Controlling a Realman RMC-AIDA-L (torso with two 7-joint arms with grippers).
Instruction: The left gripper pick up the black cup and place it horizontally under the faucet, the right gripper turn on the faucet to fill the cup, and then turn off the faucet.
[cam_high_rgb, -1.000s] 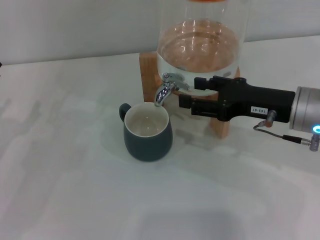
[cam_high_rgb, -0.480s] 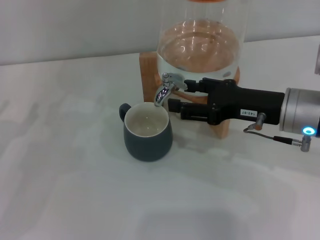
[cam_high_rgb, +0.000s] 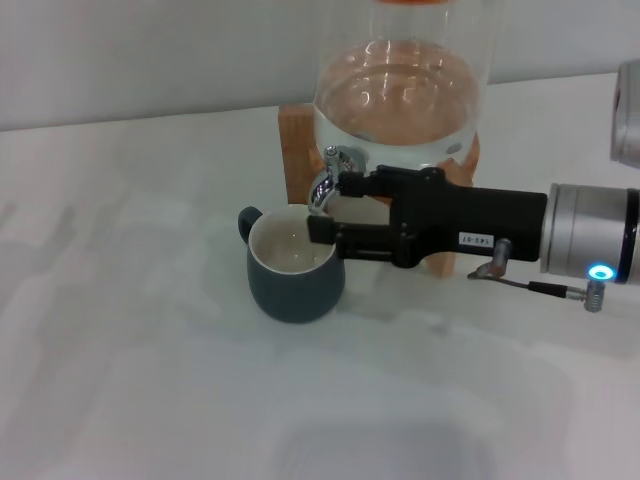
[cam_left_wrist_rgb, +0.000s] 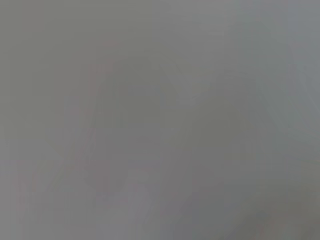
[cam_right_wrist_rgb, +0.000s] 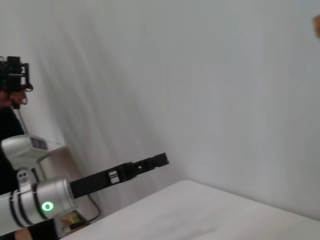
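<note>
The black cup (cam_high_rgb: 295, 270) stands upright on the white table with its cream inside showing and its handle at the back left. The faucet (cam_high_rgb: 325, 183) hangs right over the cup's far rim. My right gripper (cam_high_rgb: 325, 208) reaches in from the right and is open. One finger lies level with the faucet's body and the other just over the cup's rim, so the spout sits at the fingertips. The left gripper (cam_right_wrist_rgb: 161, 160) shows only in the right wrist view, held out far off on its green-lit arm. The left wrist view is blank grey.
The glass dispenser (cam_high_rgb: 400, 90), part full of water, stands on a wooden stand (cam_high_rgb: 293, 150) at the back of the white table (cam_high_rgb: 150, 380). A thin cable (cam_high_rgb: 540, 288) hangs under my right wrist.
My right gripper has moved left from beside the stand until its fingers reach the faucet. The cup has stayed in place.
</note>
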